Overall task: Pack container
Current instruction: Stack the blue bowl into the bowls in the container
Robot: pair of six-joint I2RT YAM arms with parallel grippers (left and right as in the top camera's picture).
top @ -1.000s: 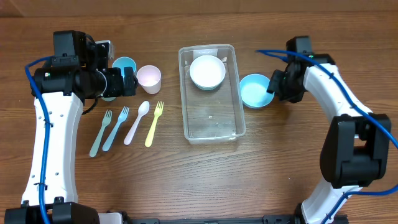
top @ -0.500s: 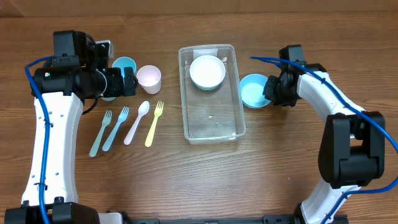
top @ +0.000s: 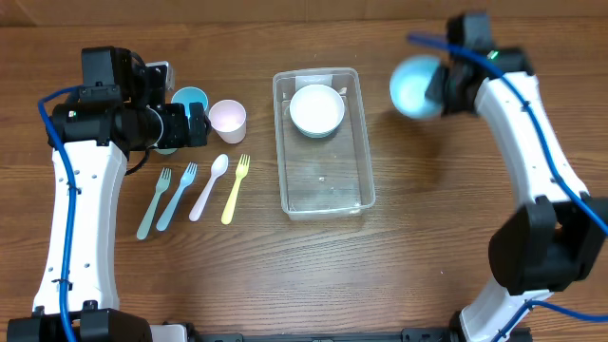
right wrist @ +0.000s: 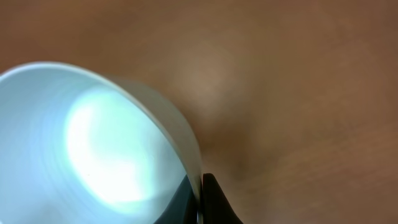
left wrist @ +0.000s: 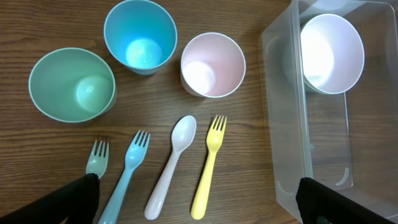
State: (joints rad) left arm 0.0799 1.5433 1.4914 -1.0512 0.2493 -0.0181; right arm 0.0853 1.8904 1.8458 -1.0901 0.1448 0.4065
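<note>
The clear plastic container (top: pixel 326 195) stands mid-table and holds a white bowl (top: pixel 316 109) at its far end; both also show in the left wrist view, the container (left wrist: pixel 286 143) and the white bowl (left wrist: pixel 331 51). My right gripper (top: pixel 439 87) is shut on the rim of a light blue bowl (top: pixel 414 85) and holds it lifted, right of the container's far end. In the right wrist view the bowl (right wrist: pixel 93 149) fills the left, with the fingers (right wrist: pixel 200 199) pinching its rim. My left gripper (top: pixel 195 124) is open above the cups and cutlery.
Left of the container stand a green cup (left wrist: pixel 73 85), a blue cup (left wrist: pixel 139 36) and a pink cup (left wrist: pixel 212 65). Below them lie a green fork (left wrist: pixel 97 158), a blue fork (left wrist: pixel 127 177), a pink spoon (left wrist: pixel 171 168) and a yellow fork (left wrist: pixel 209 167).
My right gripper closed on the blue bowl's rim and lifted it off the table, moving up and away toward the far side. The left arm has not moved.
</note>
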